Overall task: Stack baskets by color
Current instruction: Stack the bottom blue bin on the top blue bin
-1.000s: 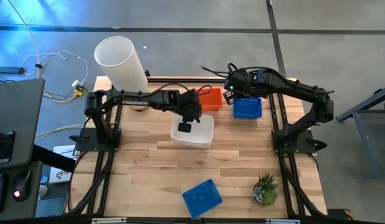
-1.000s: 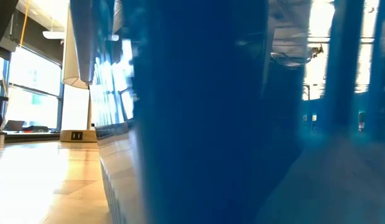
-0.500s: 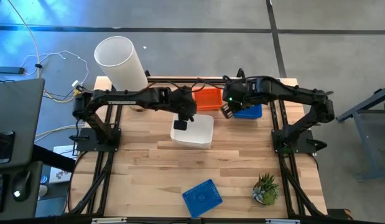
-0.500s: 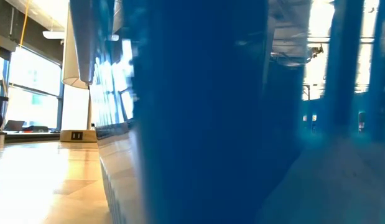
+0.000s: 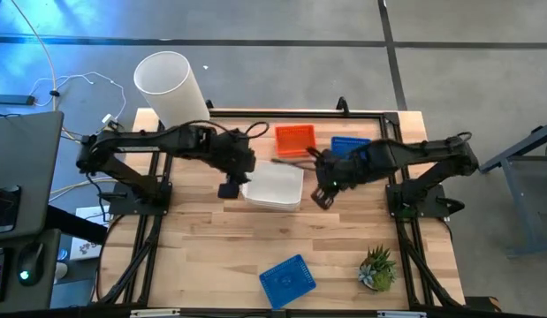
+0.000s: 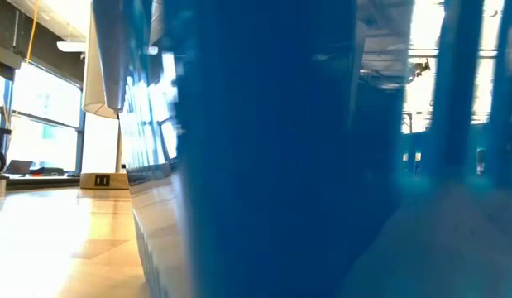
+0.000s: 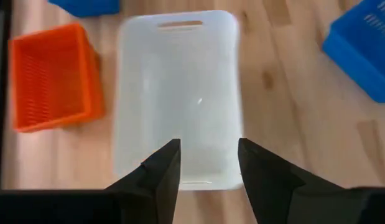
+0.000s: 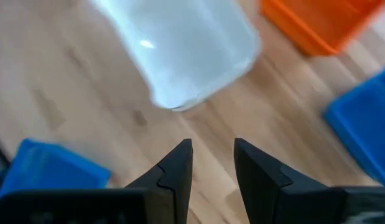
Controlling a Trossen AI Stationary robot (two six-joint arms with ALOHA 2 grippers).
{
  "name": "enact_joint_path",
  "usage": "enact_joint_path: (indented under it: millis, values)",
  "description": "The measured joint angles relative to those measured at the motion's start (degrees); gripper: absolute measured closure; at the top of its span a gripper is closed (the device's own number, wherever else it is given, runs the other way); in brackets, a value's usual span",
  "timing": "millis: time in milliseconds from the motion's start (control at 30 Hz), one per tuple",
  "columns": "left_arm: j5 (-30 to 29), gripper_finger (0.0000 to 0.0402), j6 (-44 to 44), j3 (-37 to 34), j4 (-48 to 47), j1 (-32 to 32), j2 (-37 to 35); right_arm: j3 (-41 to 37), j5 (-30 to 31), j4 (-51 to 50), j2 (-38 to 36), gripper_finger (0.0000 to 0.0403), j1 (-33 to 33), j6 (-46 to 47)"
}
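A white basket (image 5: 275,185) rests flat on its base in the middle of the table. An orange basket (image 5: 294,139) and a blue basket (image 5: 348,146) stand behind it near the far edge. Another blue basket (image 5: 287,281) lies by the near edge. My left gripper (image 5: 231,188) hovers open at the white basket's left end (image 7: 180,177), its fingers (image 7: 156,177) empty. My right gripper (image 5: 322,196) hangs open over bare wood just right of the white basket (image 8: 180,50), also empty (image 8: 212,163).
A tall white cylinder (image 5: 171,88) stands at the far left corner and a small potted plant (image 5: 377,268) at the near right. A blue wall (image 6: 272,149) close to the lens blocks most of the low view. Bare wood lies at the near left.
My left gripper has drawn back from above the white basket toward the table's left edge and has risen; the basket stays where it was. My right gripper has swung from over the far blue basket toward the near edge and the white basket's right side, turning as it went.
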Motion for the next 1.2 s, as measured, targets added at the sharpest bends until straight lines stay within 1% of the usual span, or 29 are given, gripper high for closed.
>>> enact_joint_path:
  millis: [133, 233, 400, 533, 633, 800, 900, 1000, 1200]
  values:
    - [-0.35, 0.026, -5.48, -5.0, 0.94, -3.18, -2.37, -0.01, 0.89, 4.4, 0.25, 0.0297, 4.53, -1.67]
    - [-2.57, 0.0261, -9.93, -9.42, 1.11, -6.06, -3.91, -0.02, 1.39, 6.68, 1.16, 0.0294, 7.13, -2.82]
    - [-7.0, 0.0261, -15.26, -14.05, 3.16, -10.68, -4.88, -0.02, 1.55, 9.66, 4.41, 0.0267, 10.18, -7.93]
    - [-7.9, 0.0261, -18.91, -14.4, 3.13, -13.5, -4.91, -0.02, 0.12, 13.3, 7.66, 0.0238, 11.74, -15.12]
    - [-7.98, 0.0261, -19.45, -14.4, 3.4, -15.09, -4.91, -0.02, -2.3, 16.08, 9.66, 0.0224, 12.74, -20.49]
    - [-8.63, 0.0261, -20.39, -14.4, 3.38, -15.7, -4.91, -0.02, -5.19, 19.91, 12.86, 0.0222, 14.42, -27.71]
    - [-9.08, 0.0261, -21.5, -14.4, 3.16, -15.65, -4.91, -0.02, -5.61, 21.5, 14.74, 0.0222, 15.28, -31.58]
    - [-9.07, 0.0261, -21.62, -14.4, 2.5, -15.67, -4.91, -0.02, -6.59, 22.39, 16.47, 0.0222, 15.89, -33.78]
    - [-9.07, 0.0261, -23.38, -14.4, -1.13, -15.67, -4.91, -0.02, -7.86, 23.58, 20.28, 0.0222, 16.02, -34.25]
